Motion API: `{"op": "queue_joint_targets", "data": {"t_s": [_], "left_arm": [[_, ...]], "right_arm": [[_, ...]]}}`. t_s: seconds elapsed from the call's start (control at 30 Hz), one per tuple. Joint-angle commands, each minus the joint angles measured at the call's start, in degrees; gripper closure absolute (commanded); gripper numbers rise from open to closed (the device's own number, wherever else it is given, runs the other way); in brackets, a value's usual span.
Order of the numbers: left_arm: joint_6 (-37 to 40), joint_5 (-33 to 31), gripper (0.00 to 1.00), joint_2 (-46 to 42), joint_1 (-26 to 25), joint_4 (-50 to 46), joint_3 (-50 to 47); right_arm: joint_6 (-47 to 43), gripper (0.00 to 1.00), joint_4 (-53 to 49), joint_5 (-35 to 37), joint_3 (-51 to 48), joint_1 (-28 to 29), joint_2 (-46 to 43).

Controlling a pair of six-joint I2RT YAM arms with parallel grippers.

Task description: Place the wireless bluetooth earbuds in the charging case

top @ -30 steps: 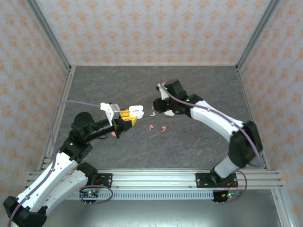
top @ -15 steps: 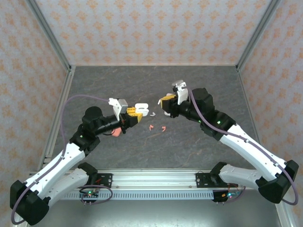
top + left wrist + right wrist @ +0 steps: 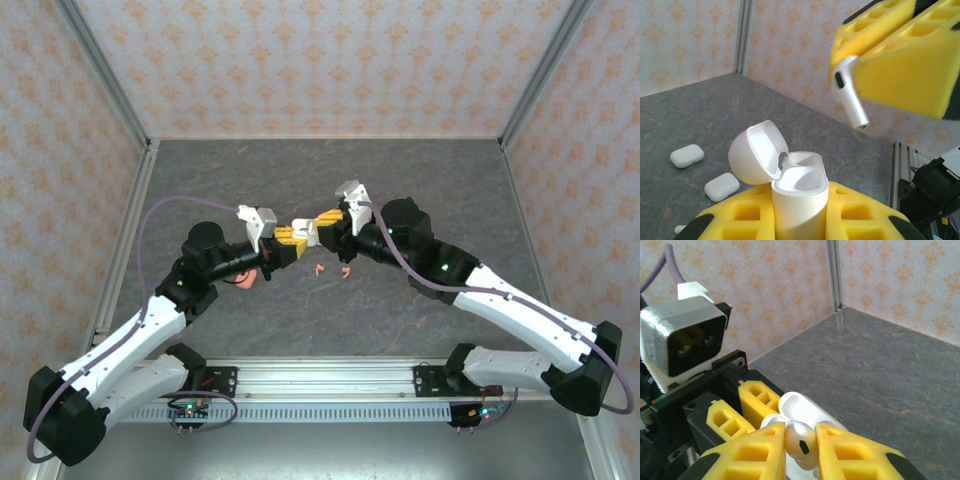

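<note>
My left gripper (image 3: 800, 212) is shut on a white charging case (image 3: 801, 197), held upright with its lid (image 3: 756, 154) hinged open. My right gripper (image 3: 801, 444) is shut on a white earbud (image 3: 801, 439), whose stem (image 3: 856, 107) points down at the case from a little above and to the right. In the top view the left gripper (image 3: 288, 240) and the right gripper (image 3: 329, 216) meet at mid-table with the case (image 3: 303, 229) between them. Two coral-red earbuds (image 3: 318, 270) (image 3: 347, 270) lie on the table just in front.
Two closed white cases (image 3: 687, 155) (image 3: 721, 186) lie on the grey tabletop (image 3: 400, 320) behind the held case. A pink object (image 3: 243, 283) sits beneath the left arm. Patterned walls and metal posts (image 3: 110, 90) enclose the table.
Both arms have swung towards each other. The right gripper has moved left with the white earbud and now sits close over the open case, which the left gripper carried slightly right and down.
</note>
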Motion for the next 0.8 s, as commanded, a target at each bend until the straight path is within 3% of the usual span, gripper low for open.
{"op": "queue_joint_targets", "data": {"t_s": [0.0,0.77], "left_arm": [[-0.15,1.32,1.0,-0.15,-0.71,3.32,0.85],[-0.03,1.32,1.0,-0.66,-1.04,3.17,0.92]], "right_arm": [[-1.3,0.81,3.01,1.5,0.38,0.61,1.53],[-0.34,0.81,2.96,-0.61,0.85,0.79,5.57]]}}
